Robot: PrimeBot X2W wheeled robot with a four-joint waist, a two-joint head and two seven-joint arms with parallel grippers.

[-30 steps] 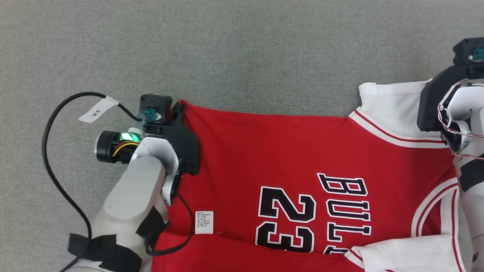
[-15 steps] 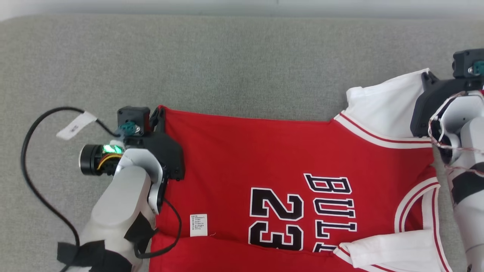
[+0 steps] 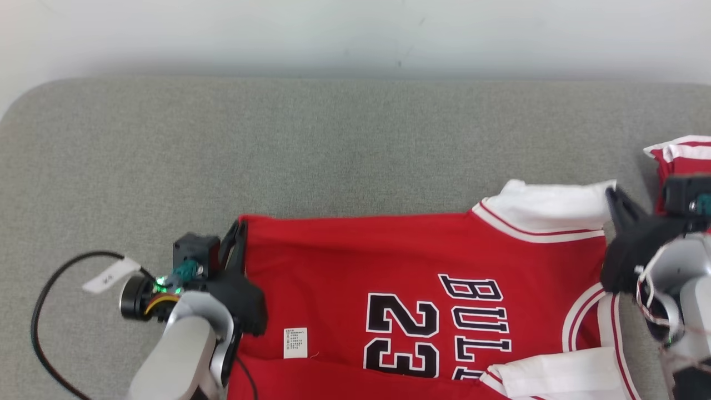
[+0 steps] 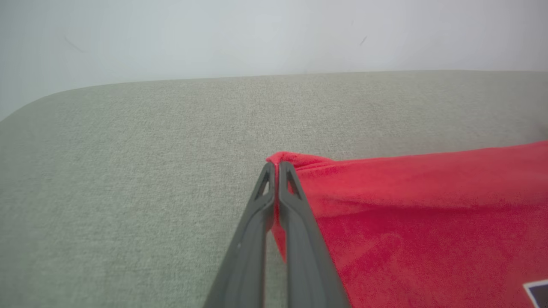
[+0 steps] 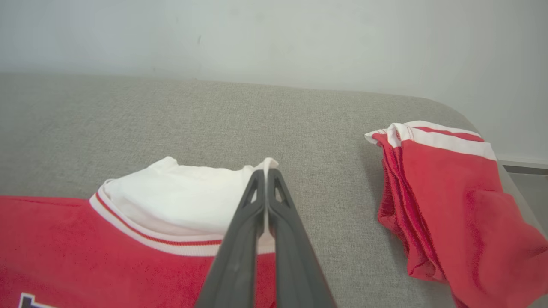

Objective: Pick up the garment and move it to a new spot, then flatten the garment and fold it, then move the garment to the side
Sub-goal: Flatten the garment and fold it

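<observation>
Head camera looking down on a grey fabric worktop, with a pale wall along the back. At far left a black cable with a paper tag loops towards the left arm. The left hand, fingers pressed together, pinches the far left corner of a red jersey; the left wrist camera shows that corner caught between the fingertips. The jersey lies spread across the middle and reaches the near edge of the picture. It has a small care label near its left side, then a black "23" and block lettering. At its right, the right hand, fingers also pressed together, pinches the edge of the white sleeve. Beyond it, near the worktop's right end, sits a second red garment, folded in layers and apart from the jersey.

Over the past second the camera has tipped up, bringing the wall into sight. Both grips have held. The far edge now sits closer to the care label, so the hands are probably drawing it towards the robot to start a fold. Flattening looks mostly done
</observation>
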